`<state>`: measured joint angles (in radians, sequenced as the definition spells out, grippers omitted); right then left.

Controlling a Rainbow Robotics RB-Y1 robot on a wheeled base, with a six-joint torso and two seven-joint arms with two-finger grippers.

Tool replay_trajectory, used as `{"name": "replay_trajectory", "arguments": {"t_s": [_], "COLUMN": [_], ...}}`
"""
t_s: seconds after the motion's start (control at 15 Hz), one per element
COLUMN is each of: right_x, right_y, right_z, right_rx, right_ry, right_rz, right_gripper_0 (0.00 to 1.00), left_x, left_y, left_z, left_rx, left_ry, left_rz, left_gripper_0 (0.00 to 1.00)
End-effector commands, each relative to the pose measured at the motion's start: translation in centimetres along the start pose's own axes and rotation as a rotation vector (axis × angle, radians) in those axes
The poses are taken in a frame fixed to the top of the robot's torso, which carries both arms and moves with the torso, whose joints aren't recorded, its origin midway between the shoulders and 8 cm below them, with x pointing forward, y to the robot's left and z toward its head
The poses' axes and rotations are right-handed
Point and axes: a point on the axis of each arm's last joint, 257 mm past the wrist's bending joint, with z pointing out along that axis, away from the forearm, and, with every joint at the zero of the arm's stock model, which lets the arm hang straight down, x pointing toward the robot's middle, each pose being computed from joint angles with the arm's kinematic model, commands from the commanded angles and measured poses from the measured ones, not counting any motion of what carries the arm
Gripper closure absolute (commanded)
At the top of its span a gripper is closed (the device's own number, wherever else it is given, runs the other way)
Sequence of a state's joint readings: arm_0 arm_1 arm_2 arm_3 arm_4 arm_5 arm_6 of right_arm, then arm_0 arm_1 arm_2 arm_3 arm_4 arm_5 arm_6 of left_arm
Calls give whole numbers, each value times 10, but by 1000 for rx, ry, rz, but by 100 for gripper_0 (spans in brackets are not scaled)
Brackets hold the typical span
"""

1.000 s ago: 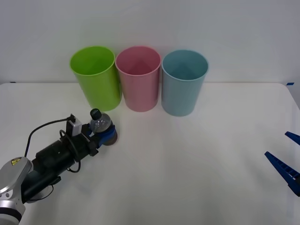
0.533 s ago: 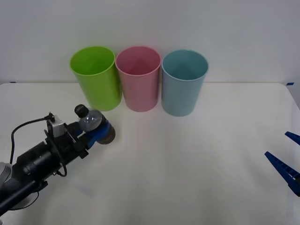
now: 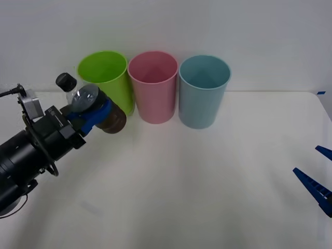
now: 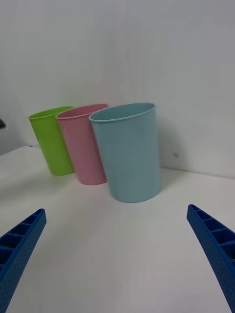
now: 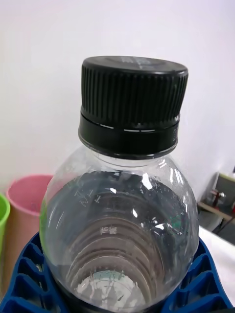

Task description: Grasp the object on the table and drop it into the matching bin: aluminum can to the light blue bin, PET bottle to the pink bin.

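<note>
Blue ribbed fingers of the left gripper (image 3: 93,113) are clamped around the body of the PET bottle (image 3: 85,101), holding it clear of the table (image 3: 197,176) in the left part of the front view. The bottle is tilted, its black cap (image 3: 66,81) pointing toward the upper left of the frame and its dark lower body toward the lower right, and it overlaps the front of the lime green bin (image 3: 106,83). In the left wrist view the bottle (image 5: 122,220) stands large in the middle of the frame, black ribbed cap (image 5: 132,105) above, clear shoulder below, with the blue fingers (image 5: 29,274) cupping it on both sides; the pink bin (image 5: 22,210) shows at the left edge behind it.

Across the upper middle of the front view three bins stand in a row, close together: lime green on the left, the pink bin (image 3: 153,85) in the centre, the light blue bin (image 3: 203,91) on the right.

At the lower right edge of the front view sits the right gripper (image 3: 316,176), its fingers spread apart and holding nothing, high over the table and well apart from the bins. Its wrist view shows both blue fingers (image 4: 19,244) at the bottom corners, with the light blue bin (image 4: 129,151) nearest, then the pink bin (image 4: 83,144) and the lime green bin (image 4: 51,139).
</note>
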<state>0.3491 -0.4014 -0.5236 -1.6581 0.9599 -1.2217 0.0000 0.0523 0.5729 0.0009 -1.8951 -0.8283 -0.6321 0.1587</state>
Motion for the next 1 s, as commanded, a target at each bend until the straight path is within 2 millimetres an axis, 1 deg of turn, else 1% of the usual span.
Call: {"name": "replay_trajectory", "arguments": {"t_s": [0.07,0.13,0.27,0.4,0.53,0.6,0.67,0.8,0.87,1.0], "right_x": [0,0,0,0,0,0,0,0,0,0], "right_y": [0,0,0,0,0,0,0,0,0,0], "right_z": [0,0,0,0,0,0,0,0,0,0], "right_rx": [0,0,0,0,0,0,0,0,0,0], "right_ry": [0,0,0,0,0,0,0,0,0,0], "right_rz": [0,0,0,0,0,0,0,0,0,0], "right_gripper_0": [0,0,0,0,0,0,0,0,0,0], "left_x": [-34,-46,-61,-63,-65,-65,-65,-65,-62,-57], "left_y": [3,7,12,17,31,41,50,62,67,69], "left_z": [17,26,46,67,91,109,120,145,156,176], "left_rx": [-27,-38,-64,-97,-119,-123,-133,-147,-155,-148], "left_ry": [-49,-68,-95,-99,-99,-90,-82,-65,-54,-25], "left_rz": [-24,-23,-26,-23,-9,8,18,43,50,67], "left_gripper_0": [100,100,100,100,100,100,100,100,100,100]}}
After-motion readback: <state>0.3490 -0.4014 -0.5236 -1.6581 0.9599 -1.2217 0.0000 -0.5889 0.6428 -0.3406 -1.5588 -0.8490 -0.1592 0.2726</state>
